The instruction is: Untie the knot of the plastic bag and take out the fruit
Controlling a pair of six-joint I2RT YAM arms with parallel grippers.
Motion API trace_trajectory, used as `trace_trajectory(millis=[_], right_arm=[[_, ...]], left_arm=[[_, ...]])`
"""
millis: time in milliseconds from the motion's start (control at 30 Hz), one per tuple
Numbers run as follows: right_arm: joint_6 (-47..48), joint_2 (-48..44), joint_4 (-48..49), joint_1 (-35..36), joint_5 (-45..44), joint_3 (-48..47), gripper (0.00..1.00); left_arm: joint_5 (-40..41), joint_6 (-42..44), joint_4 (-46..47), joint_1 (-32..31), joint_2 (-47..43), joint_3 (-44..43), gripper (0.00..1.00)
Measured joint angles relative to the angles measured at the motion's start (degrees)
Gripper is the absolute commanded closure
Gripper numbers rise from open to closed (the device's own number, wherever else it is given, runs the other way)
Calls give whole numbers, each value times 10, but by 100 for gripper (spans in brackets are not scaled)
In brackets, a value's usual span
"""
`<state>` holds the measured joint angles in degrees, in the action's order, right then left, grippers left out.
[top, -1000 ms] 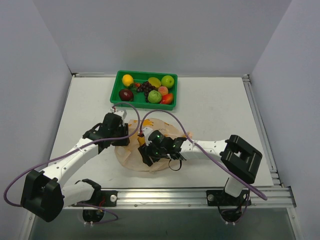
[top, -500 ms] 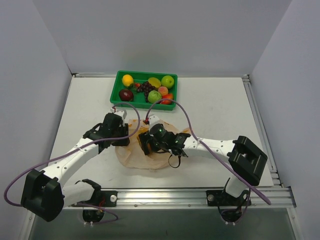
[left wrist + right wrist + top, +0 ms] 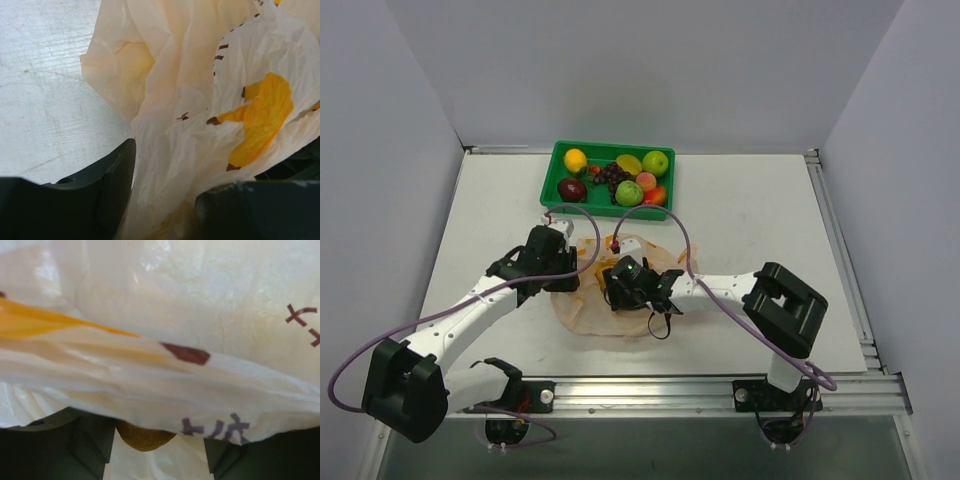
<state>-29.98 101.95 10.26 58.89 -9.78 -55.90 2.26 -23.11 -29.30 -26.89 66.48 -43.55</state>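
the plastic bag (image 3: 590,315) lies flattened on the table (image 3: 750,220) between the two arms, near the green tray (image 3: 600,212) on its far side. its long axis runs roughly left to right, the right end swung a little away from the arm bases; which end is its mouth i cannot tell. the left gripper (image 3: 165,202) stands at the bag's left edge, jaws drawn in on a bunched fold of the film. the right gripper (image 3: 160,452) is over the bag's middle; a drooping fold hides its tips, so whether it pinches anything i cannot tell. a rounded ochre lump (image 3: 145,437) sits between its fingers, touching one of them. the film carries a yellow banana print (image 3: 260,117) with brown ends, and brown marks (image 3: 215,429) like cropped characters, which i cannot read.
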Motion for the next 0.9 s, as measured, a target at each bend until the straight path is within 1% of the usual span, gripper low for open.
trace_trajectory(millis=[67, 100, 200, 233, 367, 467, 600, 767, 900], right_arm=[[4, -5, 3, 0, 1, 3, 66], [5, -10, 5, 0, 1, 6, 72], [21, -41, 5, 0, 4, 18, 79], [29, -57, 2, 0, 9, 21, 80], [67, -131, -12, -4, 42, 21, 80], [99, -184, -38, -17, 99, 5, 80], [120, -215, -68, -73, 169, -48, 78], [152, -202, -80, -168, 195, -132, 76], [173, -128, -62, -232, 202, -215, 74]], left_arm=[[0, 0, 0, 0, 0, 0, 55], [0, 0, 0, 0, 0, 0, 55], [0, 0, 0, 0, 1, 0, 55], [1, 0, 0, 0, 1, 0, 55], [10, 2, 0, 1, 1, 0, 55], [21, 5, 0, 3, 1, 0, 55], [30, 9, -1, 4, 1, 0, 55], [33, 11, -1, 4, 1, 0, 55], [33, 11, -1, 4, 3, 0, 55]])
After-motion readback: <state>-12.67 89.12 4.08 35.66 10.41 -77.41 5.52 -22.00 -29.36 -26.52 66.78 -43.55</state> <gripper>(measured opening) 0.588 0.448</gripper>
